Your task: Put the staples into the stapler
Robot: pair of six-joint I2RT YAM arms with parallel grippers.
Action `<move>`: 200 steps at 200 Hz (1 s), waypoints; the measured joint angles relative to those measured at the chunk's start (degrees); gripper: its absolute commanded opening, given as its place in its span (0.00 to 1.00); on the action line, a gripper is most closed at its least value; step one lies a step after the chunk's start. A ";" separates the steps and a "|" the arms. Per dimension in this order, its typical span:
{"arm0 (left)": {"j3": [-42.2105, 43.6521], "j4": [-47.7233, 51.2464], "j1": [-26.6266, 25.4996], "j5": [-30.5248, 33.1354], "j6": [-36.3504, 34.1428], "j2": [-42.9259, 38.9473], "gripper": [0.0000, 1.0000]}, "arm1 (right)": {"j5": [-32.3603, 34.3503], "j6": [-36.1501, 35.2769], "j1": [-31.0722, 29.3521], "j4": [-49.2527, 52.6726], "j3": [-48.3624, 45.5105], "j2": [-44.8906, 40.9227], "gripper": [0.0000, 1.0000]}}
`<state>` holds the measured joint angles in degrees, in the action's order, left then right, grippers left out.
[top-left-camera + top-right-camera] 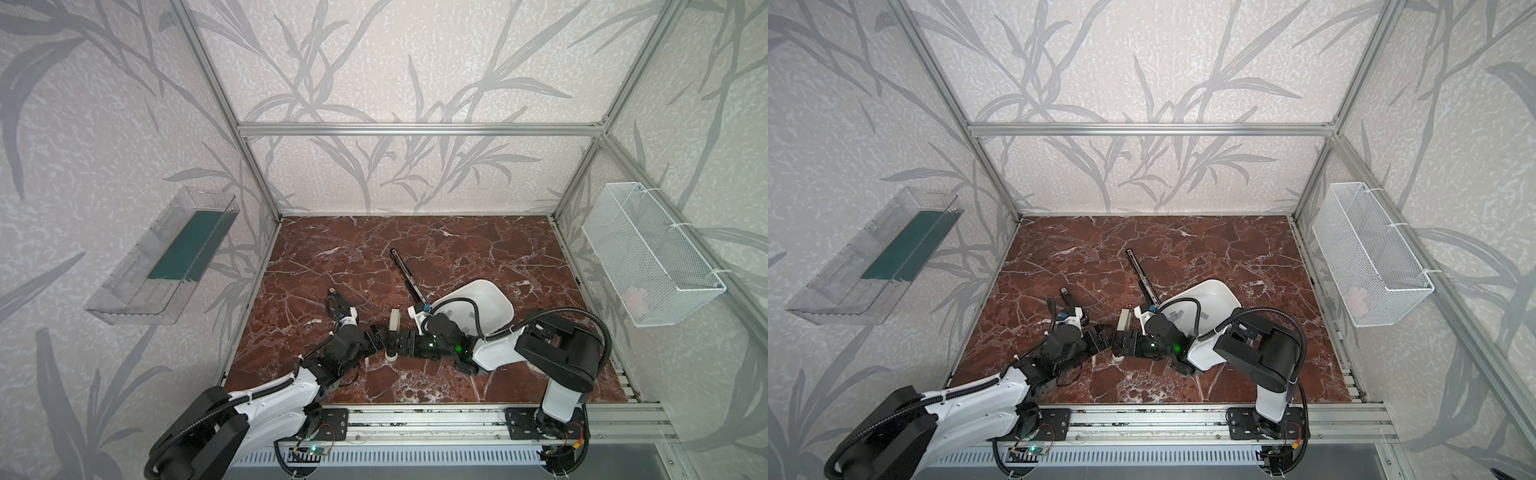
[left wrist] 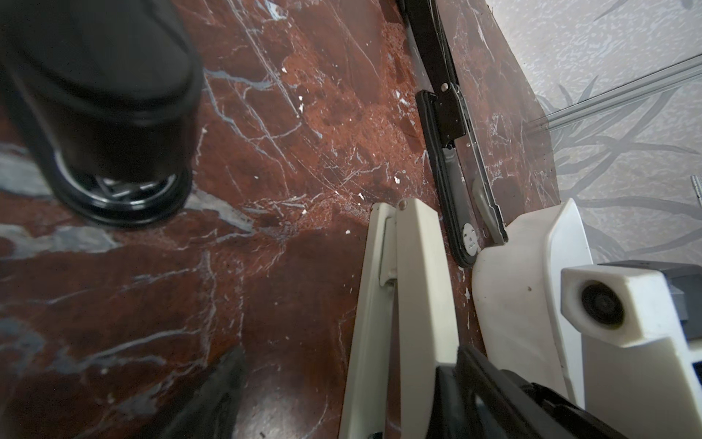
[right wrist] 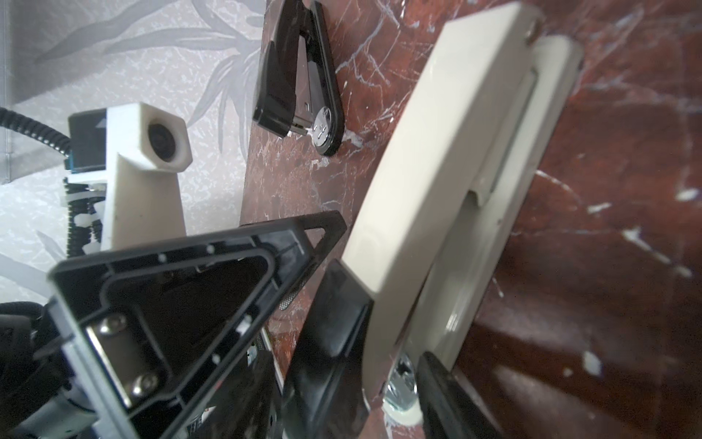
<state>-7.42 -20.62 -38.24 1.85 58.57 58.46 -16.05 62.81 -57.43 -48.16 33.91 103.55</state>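
A cream stapler (image 1: 394, 322) stands on its base between my two grippers, its top arm slightly parted from its base (image 3: 494, 213). My right gripper (image 3: 391, 330) is shut on its near end, one finger on each side. My left gripper (image 2: 342, 380) is open. The cream stapler (image 2: 402, 304) lies between its fingers, against one of them and apart from the other. A black stapler (image 1: 409, 276) lies opened flat on the marble table. Small grey staples (image 1: 451, 312) lie in a white bowl (image 1: 494, 299), partly hidden by my right arm.
The white bowl (image 2: 524, 285) sits to the right of the cream stapler, touching the black stapler's end (image 2: 469, 239). A clear shelf (image 1: 166, 257) hangs on the left wall and a wire basket (image 1: 648, 253) on the right wall. Metal frame posts edge the table.
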 measured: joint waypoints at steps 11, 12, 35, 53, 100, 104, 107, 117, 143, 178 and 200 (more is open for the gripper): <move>0.00 -0.79 0.02 -0.35 0.09 0.33 0.87 | -0.02 0.39 0.00 -0.59 0.02 0.59 0.62; 0.00 -0.87 0.02 -0.39 0.09 0.35 0.87 | -0.02 0.52 0.00 -0.72 0.02 0.70 0.62; 0.00 -1.68 0.02 -0.52 0.13 0.37 0.87 | -0.09 1.68 0.00 -4.33 0.26 3.17 0.62; 0.02 -2.10 0.02 -0.52 0.13 0.37 0.87 | -0.09 2.45 0.00 -6.71 0.81 4.79 0.62; 0.02 -2.60 0.07 -0.44 0.17 0.48 0.84 | -0.09 4.20 0.00 -9.66 1.57 6.93 0.60; 0.02 -2.64 0.07 -0.42 0.37 0.59 0.83 | -0.04 4.35 0.00 -9.94 1.57 7.04 0.60; 0.02 -2.67 0.07 -0.37 0.39 0.61 0.82 | -0.07 4.50 0.00 -10.16 1.57 7.13 0.60; 0.02 -2.86 0.07 -0.22 0.94 1.01 0.78 | -0.02 4.79 0.00 -10.64 1.57 7.32 0.60; 0.00 -3.78 0.15 -0.22 2.73 2.14 0.64 | 0.37 5.35 0.00 -11.80 1.57 7.91 0.50; 0.52 -4.02 0.22 0.20 5.22 1.42 0.59 | 1.22 6.82 -0.28 -14.40 1.57 8.83 0.48; 0.68 -1.62 0.22 0.90 5.88 -1.64 0.57 | 2.38 7.26 -0.26 -15.04 1.73 9.18 0.51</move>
<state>-6.74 -22.24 -38.02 2.74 64.45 56.82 -13.67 70.06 -57.69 -63.20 35.64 112.73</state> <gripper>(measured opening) 0.578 0.489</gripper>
